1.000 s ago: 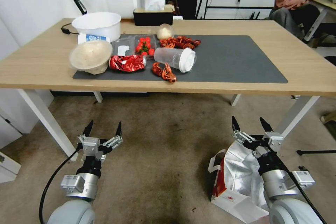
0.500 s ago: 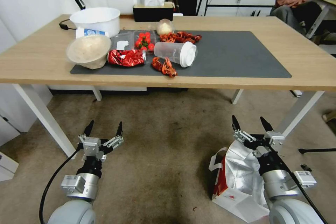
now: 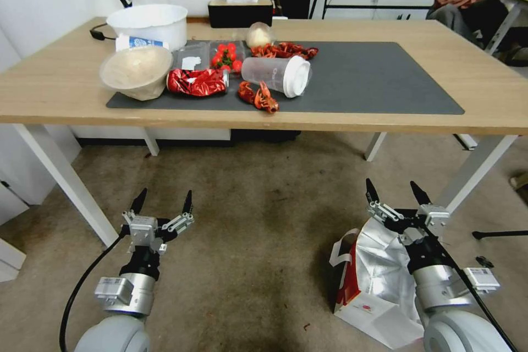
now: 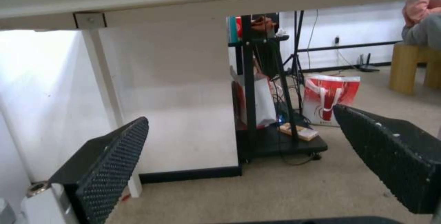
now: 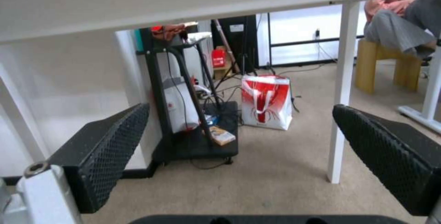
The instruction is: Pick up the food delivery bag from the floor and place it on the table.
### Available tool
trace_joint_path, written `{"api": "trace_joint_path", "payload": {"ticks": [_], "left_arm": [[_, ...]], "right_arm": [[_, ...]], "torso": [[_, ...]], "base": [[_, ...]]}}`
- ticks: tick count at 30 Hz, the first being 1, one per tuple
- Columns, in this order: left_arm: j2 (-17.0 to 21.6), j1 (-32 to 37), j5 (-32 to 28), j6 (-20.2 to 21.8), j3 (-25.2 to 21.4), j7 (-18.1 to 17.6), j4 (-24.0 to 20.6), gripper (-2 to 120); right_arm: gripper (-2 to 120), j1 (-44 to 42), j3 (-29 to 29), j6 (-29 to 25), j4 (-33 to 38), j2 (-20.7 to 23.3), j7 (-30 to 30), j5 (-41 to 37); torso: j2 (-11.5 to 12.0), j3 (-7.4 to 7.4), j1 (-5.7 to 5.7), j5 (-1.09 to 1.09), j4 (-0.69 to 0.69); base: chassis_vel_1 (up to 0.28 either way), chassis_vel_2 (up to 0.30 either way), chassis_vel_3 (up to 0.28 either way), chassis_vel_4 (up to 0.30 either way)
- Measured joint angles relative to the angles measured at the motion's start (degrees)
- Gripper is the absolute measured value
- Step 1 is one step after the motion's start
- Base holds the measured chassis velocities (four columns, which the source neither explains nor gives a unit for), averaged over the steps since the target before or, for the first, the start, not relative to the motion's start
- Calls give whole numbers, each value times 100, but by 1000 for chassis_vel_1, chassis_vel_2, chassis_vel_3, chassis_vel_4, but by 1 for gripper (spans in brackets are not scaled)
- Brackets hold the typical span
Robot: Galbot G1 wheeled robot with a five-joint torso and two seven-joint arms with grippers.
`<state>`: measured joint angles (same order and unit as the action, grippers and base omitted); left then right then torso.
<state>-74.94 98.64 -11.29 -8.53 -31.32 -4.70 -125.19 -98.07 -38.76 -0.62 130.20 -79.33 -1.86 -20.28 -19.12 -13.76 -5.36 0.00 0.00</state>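
Clearly, nothing is gripped yet: the food delivery bag (image 3: 374, 280) is seen slumped on the floor (image 3: 258, 231), foil mouth open, just beneath the right pincer (image 3: 399, 195), whose jaws are spread. The left pincer (image 3: 163, 202) is held low, jaws likewise spread, well apart from the bag. Loose foil could be pinched instead of a loop handle, so a slip or tear is judged possible. The worktop (image 3: 484, 93) edge overhead could be struck on lifting. Its mat (image 3: 385, 82) is crowded with food containers at the left; stained carpet is seen below.
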Motion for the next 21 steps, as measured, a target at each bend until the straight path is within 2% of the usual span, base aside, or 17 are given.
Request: {"api": "trace_joint_path", "payload": {"ticks": [21], "left_arm": [[-5, -40, 7, -26, 59, -28, 82, 100]], "right_arm": [[100, -32, 44, 8, -14, -52, -3, 44]], "torso": [[484, 346, 135, 0, 0]], "base": [[0, 0, 0, 0]]}}
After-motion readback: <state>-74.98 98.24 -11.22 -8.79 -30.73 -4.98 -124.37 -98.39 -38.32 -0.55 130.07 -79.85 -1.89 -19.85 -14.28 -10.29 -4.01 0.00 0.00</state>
